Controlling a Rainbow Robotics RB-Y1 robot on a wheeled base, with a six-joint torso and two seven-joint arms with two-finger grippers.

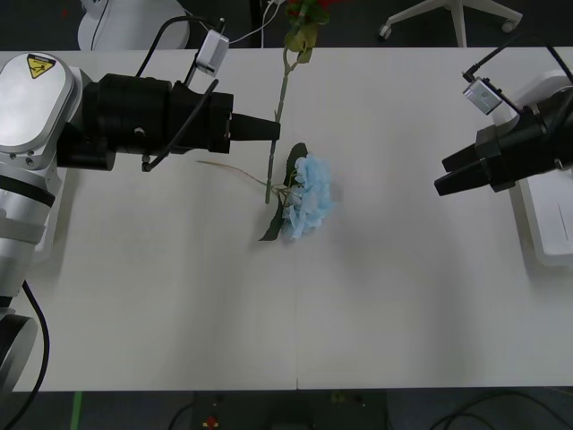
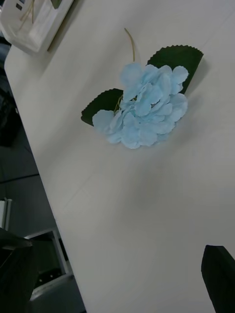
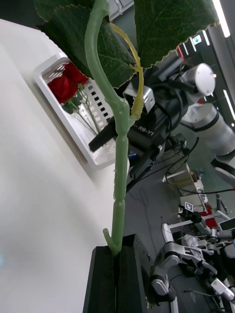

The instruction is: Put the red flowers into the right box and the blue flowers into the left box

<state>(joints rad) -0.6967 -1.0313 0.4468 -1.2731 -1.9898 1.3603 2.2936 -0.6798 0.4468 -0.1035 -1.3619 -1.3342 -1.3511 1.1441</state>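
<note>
My left gripper (image 1: 273,131) is shut on the thin green stem of a red flower (image 1: 285,81), whose bloom (image 1: 309,9) reaches past the table's far edge. In the left wrist view the fingers (image 3: 116,274) pinch that stem (image 3: 119,195) partway along. A blue flower (image 1: 309,199) lies on the table just below the held stem, also seen in the right wrist view (image 2: 144,110). My right gripper (image 1: 445,175) hovers open over the table, right of the blue flower and beside the right box (image 1: 543,228). The right box's rim (image 3: 73,128) encloses red flowers (image 3: 66,83). The left box (image 2: 29,24) holds stems.
The white table (image 1: 179,305) has bare room in front of and to both sides of the blue flower. Chairs and robot equipment stand beyond the far edge. My right arm (image 3: 147,132) appears in front of the right box in the left wrist view.
</note>
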